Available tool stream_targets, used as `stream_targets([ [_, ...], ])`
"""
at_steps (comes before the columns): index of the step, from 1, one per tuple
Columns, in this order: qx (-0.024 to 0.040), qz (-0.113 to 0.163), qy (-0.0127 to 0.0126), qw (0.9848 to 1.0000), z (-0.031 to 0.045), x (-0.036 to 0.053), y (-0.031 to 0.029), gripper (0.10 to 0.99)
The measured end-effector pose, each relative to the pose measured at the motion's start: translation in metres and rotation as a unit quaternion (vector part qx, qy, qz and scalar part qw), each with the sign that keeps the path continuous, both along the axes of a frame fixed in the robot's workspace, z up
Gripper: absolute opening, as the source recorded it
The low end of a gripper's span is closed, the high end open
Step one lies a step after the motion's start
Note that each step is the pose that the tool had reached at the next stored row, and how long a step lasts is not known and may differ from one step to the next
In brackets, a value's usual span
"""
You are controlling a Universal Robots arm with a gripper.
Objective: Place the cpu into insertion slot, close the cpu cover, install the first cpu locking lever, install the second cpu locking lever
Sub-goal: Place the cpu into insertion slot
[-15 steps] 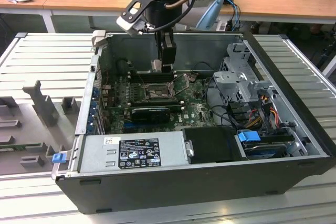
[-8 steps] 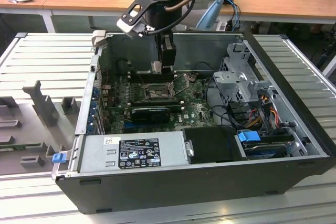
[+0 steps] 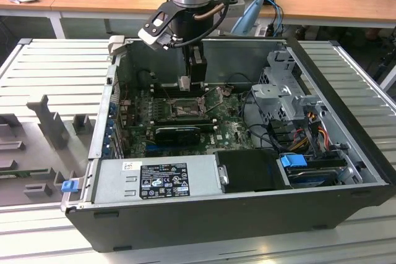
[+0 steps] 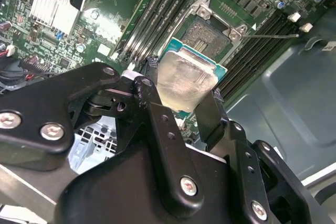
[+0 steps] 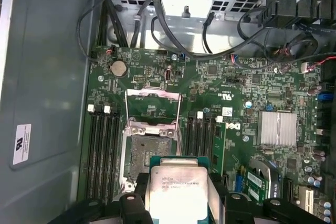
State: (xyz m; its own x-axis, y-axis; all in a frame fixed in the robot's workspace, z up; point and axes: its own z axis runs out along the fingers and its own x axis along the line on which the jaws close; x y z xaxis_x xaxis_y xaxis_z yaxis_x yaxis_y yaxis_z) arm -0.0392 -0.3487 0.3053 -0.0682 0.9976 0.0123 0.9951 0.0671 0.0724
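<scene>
Exterior view: gripper inside open computer case, above green motherboard. Second wrist view: black fingers clamped on opposite edges of cpu, silver top facing up, held clear of the board. First wrist view: insertion slot bare, near the held cpu, cpu not seated. Cpu cover swung up on its hinge, standing open at one edge of slot. Second wrist view: thin locking lever unlatched, angled out across memory slots. First wrist view: ribbed silver heatsink well apart, same board.
</scene>
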Motion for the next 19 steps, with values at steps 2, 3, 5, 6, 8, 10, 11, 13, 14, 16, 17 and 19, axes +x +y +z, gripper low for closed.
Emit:
stream_targets([
  [2,0.0,0.0,0.0,1.0,-0.0025,0.0,0.0,0.529],
  [3,0.0039,0.0,-0.0001,1.0,-0.0046,-0.0001,-0.0002,0.529],
  [5,0.0042,0.0,0.0,1.0,-0.0088,-0.0003,-0.0003,0.529],
  [6,0.0042,0.0,0.0,1.0,-0.0114,-0.0003,-0.0004,0.529],
  [8,0.0042,0.0,0.0,1.0,-0.0162,-0.0003,-0.0004,0.529],
  [10,0.0042,0.0,0.0,1.0,-0.0204,-0.0003,-0.0004,0.529],
  [11,0.0042,0.0,0.0,1.0,-0.0235,-0.0003,-0.0004,0.529],
  [13,0.0042,0.0,-0.0008,1.0,-0.0263,-0.0003,-0.0004,0.529],
  [14,0.0042,0.0,-0.0009,1.0,-0.0274,-0.0004,-0.0004,0.529],
  [16,0.0042,-0.001,-0.0009,1.0,-0.0285,-0.0004,-0.0004,0.529],
  [17,0.0042,-0.005,-0.0009,1.0,-0.0295,-0.0006,-0.0004,0.529],
  [19,0.0042,-0.009,-0.001,1.0,-0.031,-0.0006,-0.0004,0.529],
])
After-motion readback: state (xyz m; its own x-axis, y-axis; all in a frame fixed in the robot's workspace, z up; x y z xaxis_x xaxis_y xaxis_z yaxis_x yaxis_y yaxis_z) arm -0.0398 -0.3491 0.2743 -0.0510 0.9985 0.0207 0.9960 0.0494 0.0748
